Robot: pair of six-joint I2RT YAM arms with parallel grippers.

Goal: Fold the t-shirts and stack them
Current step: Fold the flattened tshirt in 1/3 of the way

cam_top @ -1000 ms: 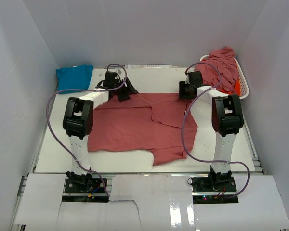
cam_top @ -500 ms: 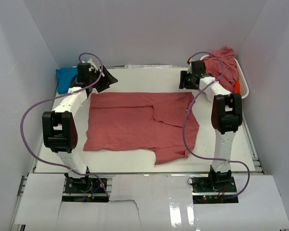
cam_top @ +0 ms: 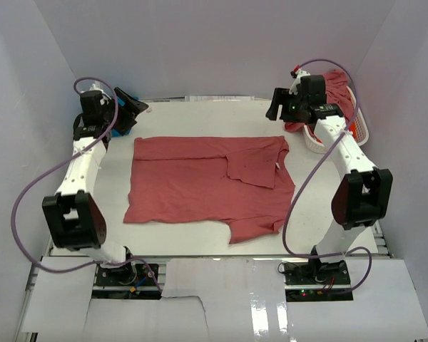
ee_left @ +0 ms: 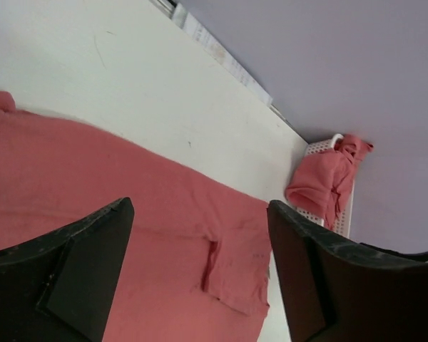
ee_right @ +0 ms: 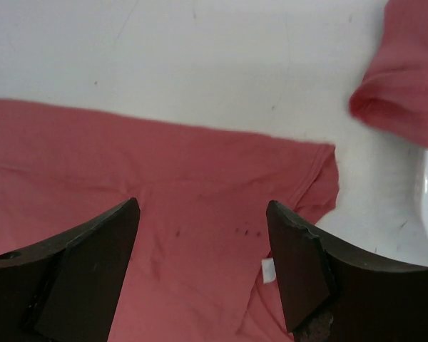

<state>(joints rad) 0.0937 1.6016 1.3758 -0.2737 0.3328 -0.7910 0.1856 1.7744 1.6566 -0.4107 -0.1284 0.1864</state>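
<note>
Both arms have come off the rose-red t-shirt (cam_top: 207, 189) and swung outward: left gripper (cam_top: 132, 112) to 10 o'clock, right gripper (cam_top: 275, 107) to 1 o'clock, both released and empty. The shirt lies flat at the centre of the table (cam_top: 207, 117) — far side folded over, I judge; more folding follows.

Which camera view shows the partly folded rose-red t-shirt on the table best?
The top external view: the partly folded t-shirt lies there whole, every edge in the frame. The left wrist view shows only one part of it, behind the fingers. The right wrist view shows only another part, with a small white label.
</note>
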